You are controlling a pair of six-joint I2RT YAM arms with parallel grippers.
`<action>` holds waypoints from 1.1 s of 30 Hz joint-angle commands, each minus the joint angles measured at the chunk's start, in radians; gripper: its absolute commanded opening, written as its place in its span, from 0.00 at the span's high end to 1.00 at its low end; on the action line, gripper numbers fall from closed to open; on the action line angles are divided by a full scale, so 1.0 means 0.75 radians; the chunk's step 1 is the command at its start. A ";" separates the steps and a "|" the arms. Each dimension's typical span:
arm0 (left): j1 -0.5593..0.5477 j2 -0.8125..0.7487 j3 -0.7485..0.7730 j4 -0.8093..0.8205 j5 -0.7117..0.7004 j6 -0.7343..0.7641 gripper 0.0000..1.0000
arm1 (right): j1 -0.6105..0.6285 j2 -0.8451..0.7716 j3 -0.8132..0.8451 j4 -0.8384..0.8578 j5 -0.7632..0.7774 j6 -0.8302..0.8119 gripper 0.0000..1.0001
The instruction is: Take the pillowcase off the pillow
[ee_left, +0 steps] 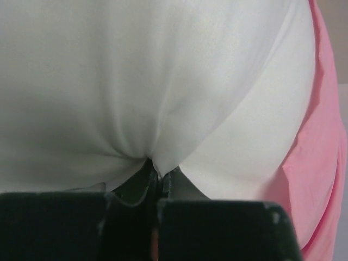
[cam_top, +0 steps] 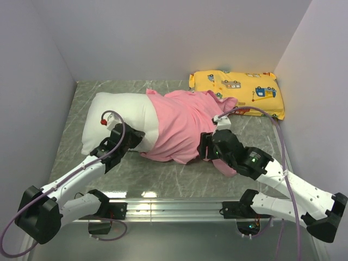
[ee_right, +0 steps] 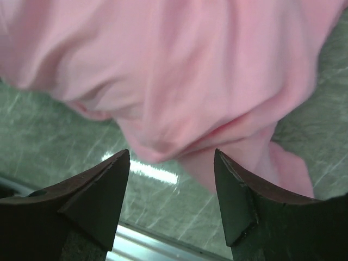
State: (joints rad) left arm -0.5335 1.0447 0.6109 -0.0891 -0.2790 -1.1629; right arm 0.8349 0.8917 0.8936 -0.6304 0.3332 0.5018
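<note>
— Two arms and a table: what takes up the most room?

— The grey-green marbled table (cam_top: 163, 182), walled in on three sides. Both arms reach in from its near edge.

— Where is the pillow?

— The pillow (cam_top: 117, 117), plump and white, lies across the left and middle of the table. Its left part is bare. Its right part is under the pillowcase (cam_top: 182, 128), a thin pink cover bunched in loose folds that spreads right as far as the near edge of a yellow pillow (cam_top: 239, 92). That smaller pillow, printed with cartoon vehicles, lies in the far right corner.

— What is the left gripper doing?

— The left gripper (ee_left: 157, 176) is at the near side of the white pillow, just left of where the pink begins. Its jaws are pressed together on a pinch of the pillow's white cloth, which puckers into the grip.

— And the right one?

— The right gripper (ee_right: 171, 168) is at the near edge of the pink cover. Its fingers (ee_right: 109, 185) are spread wide with nothing clamped between them. A pink fold lies just ahead of the gap, with bare table to either side.
</note>
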 commanded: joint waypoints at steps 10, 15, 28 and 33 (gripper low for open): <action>-0.097 -0.131 0.161 -0.092 -0.105 0.080 0.99 | 0.231 0.087 -0.114 0.004 0.208 0.218 0.26; -0.123 -0.186 0.226 -0.149 -0.102 0.117 0.99 | 0.229 0.179 -0.105 0.125 0.310 0.237 0.22; -0.007 -0.213 0.670 -0.394 -0.309 0.378 1.00 | 0.141 0.104 0.291 -0.076 0.642 0.057 1.00; 0.467 -0.131 0.785 -0.417 -0.039 0.403 1.00 | -0.116 -0.056 0.349 -0.127 0.589 -0.016 1.00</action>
State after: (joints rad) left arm -0.3725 0.9382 1.1034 -0.5003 -0.2958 -0.9184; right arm 0.8757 0.9241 1.1061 -0.6460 0.6815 0.5507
